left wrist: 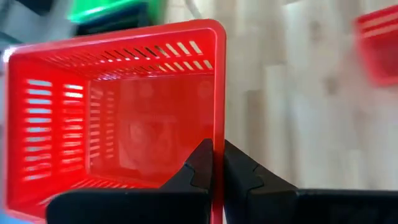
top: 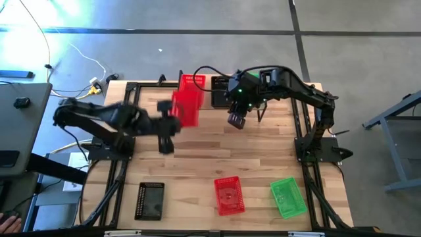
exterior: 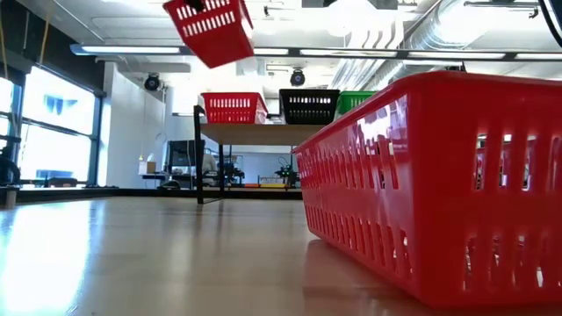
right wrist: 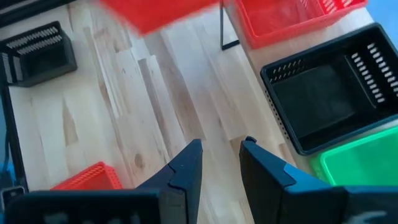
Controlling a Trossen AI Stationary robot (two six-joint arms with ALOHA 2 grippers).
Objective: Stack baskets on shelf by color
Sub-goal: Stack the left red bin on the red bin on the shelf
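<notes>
My left gripper (top: pixel 175 122) is shut on a red basket (top: pixel 186 105) and carries it in the air just in front of the shelf (exterior: pixel 263 133). In the low view this basket (exterior: pixel 211 31) hangs tilted above the shelf's left end. A red basket (exterior: pixel 234 107), a black basket (exterior: pixel 309 105) and a green basket (exterior: pixel 356 100) stand side by side on the shelf. My right gripper (right wrist: pixel 221 155) is open and hovers over bare table in front of the shelf's black basket (right wrist: pixel 329 99), touching nothing. My left gripper pinches one wall of the red basket at its rim (left wrist: pixel 217 134), one finger (left wrist: pixel 200 167) inside the basket and the other (left wrist: pixel 241 169) outside. The basket is lifted clear of the table and tilted.
Near the table's front edge lie a black basket (top: pixel 150 201), a red basket (top: pixel 229 195) and a green basket (top: pixel 288 196). That red basket (exterior: pixel 439 184) fills the right of the low view. Bare wood lies between them and the shelf.
</notes>
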